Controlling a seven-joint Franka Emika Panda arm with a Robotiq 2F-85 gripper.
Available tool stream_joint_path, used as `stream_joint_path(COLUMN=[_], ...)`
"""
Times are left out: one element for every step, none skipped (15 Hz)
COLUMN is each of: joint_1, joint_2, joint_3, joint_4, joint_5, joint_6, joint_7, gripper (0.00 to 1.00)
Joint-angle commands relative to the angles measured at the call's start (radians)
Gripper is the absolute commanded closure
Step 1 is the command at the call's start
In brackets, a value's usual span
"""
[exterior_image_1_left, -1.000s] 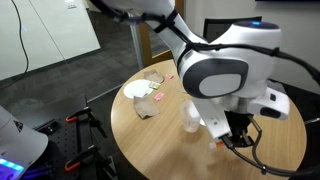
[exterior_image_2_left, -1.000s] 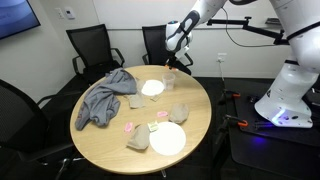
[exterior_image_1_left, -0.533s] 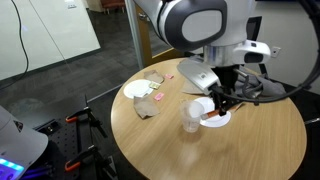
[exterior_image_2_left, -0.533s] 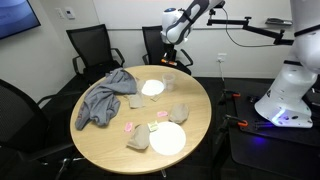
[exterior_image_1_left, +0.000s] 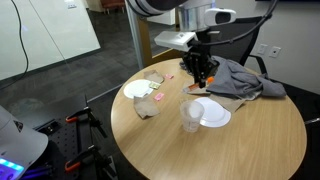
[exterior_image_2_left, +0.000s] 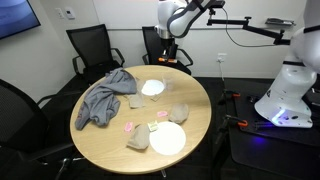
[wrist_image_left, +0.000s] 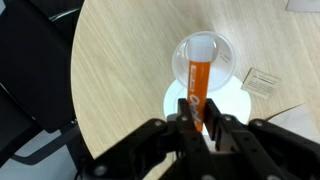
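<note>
My gripper (wrist_image_left: 198, 115) is shut on a slim orange stick (wrist_image_left: 195, 85) with white lettering, held roughly level between the jaws. In the wrist view the stick's far end lies over a clear plastic cup (wrist_image_left: 205, 58), which stands beside a white plate (wrist_image_left: 232, 102) on the round wooden table (wrist_image_left: 120, 70). In both exterior views the gripper (exterior_image_1_left: 200, 72) (exterior_image_2_left: 166, 45) hangs well above the table, higher than the cup (exterior_image_1_left: 190, 117) (exterior_image_2_left: 168, 82) and apart from it.
A grey cloth (exterior_image_1_left: 242, 80) (exterior_image_2_left: 103, 97) lies on the table. There are also white plates (exterior_image_1_left: 140, 88) (exterior_image_2_left: 167, 138), crumpled brown paper (exterior_image_1_left: 148, 108), a small packet (wrist_image_left: 262, 80) and black office chairs (exterior_image_2_left: 90, 45) round the table.
The arm has risen and swung away from the near side of the table, uncovering the grey cloth and the plate. The jaws stayed shut on the orange stick.
</note>
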Motion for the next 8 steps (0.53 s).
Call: stream_joint_path(joint_1=[0.033,0.04,0.049,0.056,0.064,0.072,0.081,0.089], joint_2=[-0.089,-0.096,-0.102,-0.106,-0.108,-0.108,-0.104,-0.097], joint_3=[0.029,0.04,0.051,0.063,0.075,0.082,0.093,0.101], joint_4=[-0.06,-0.062,-0.064,-0.068,-0.069,-0.074,-0.075,-0.074], joint_5=[-0.028,-0.024,-0.022,-0.017,-0.016,-0.022,-0.021,-0.023], joint_6=[-0.04,-0.049,-0.057,-0.063,-0.071,-0.067,-0.068,-0.066], joint_7=[0.019,0.014,0.013,0.011,0.01,0.018,0.018,0.02], gripper=[0.95,0.95,0.95,0.95,0.95,0.95,0.95,0.95])
